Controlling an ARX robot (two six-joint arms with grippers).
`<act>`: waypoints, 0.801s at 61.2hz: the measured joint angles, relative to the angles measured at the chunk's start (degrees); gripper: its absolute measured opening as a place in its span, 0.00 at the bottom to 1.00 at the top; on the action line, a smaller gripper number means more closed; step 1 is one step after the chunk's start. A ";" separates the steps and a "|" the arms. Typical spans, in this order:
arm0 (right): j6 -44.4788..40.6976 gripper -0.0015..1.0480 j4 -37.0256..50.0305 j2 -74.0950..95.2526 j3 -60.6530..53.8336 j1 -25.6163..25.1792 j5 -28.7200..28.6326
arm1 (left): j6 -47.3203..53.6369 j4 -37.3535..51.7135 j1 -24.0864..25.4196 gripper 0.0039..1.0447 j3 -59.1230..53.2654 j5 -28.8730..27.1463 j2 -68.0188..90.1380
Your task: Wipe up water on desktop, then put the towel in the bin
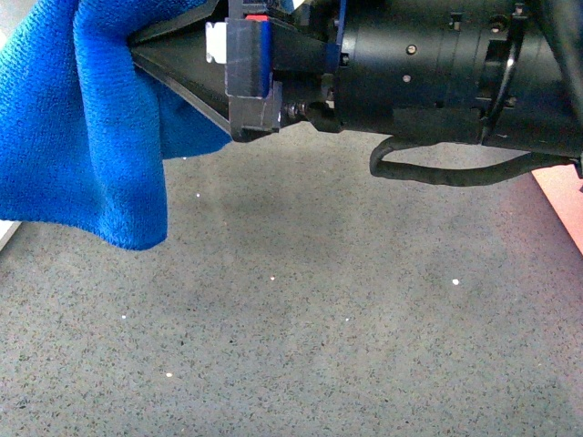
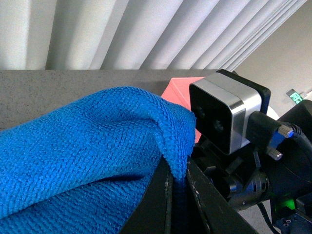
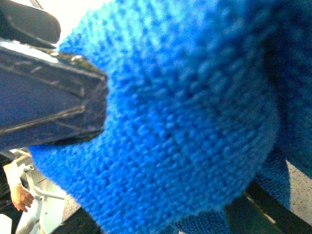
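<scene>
The blue towel [image 1: 91,127] hangs above the grey speckled desktop [image 1: 319,346] at the upper left. My left gripper [image 2: 176,170] is shut on a fold of the towel [image 2: 87,146]; in the front view the cloth hides it. My right arm reaches in from the right, and its open gripper [image 1: 146,50] has its tips at the towel's edge. The towel [image 3: 185,122] fills the right wrist view, with one of my right fingers [image 3: 265,207] showing under it. The pink bin [image 1: 565,205] shows at the right edge and behind the towel as the bin [image 2: 178,90].
A black cable loop [image 1: 437,173] hangs under my right arm. Small white specks [image 1: 455,281] dot the desktop. A white board's corner [image 1: 7,232] shows at the left edge. Pale curtains [image 2: 122,34] stand behind the desk. My right arm's wrist camera [image 2: 222,114] sits close to the left gripper.
</scene>
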 joint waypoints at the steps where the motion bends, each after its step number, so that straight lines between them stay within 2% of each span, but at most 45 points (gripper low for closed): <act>1: -0.04 0.40 -0.22 0.07 0.17 0.04 0.26 | 0.00 0.00 0.00 0.03 0.00 -0.15 0.00; 9: -1.68 0.20 -2.67 0.50 1.53 0.42 2.03 | -0.02 0.00 0.11 0.03 0.00 -0.50 0.11; 12: -2.27 0.11 -2.99 0.68 1.81 0.44 1.90 | -0.02 0.00 0.13 0.14 0.00 -0.33 0.15; 17: -2.62 0.04 -3.63 1.11 2.29 0.31 1.86 | -0.04 0.00 0.09 0.24 0.00 -0.07 0.13; 28: -2.64 0.03 -3.98 1.79 2.89 -0.11 2.01 | -0.04 0.00 0.07 0.47 0.00 0.33 0.13; 43: -2.67 0.03 -4.31 2.12 2.97 -0.57 1.62 | -0.02 0.02 0.02 0.94 0.00 0.76 0.11; 49: -2.71 0.03 -4.72 2.12 2.97 -0.68 1.60 | -0.04 0.02 0.00 0.93 0.00 0.74 0.11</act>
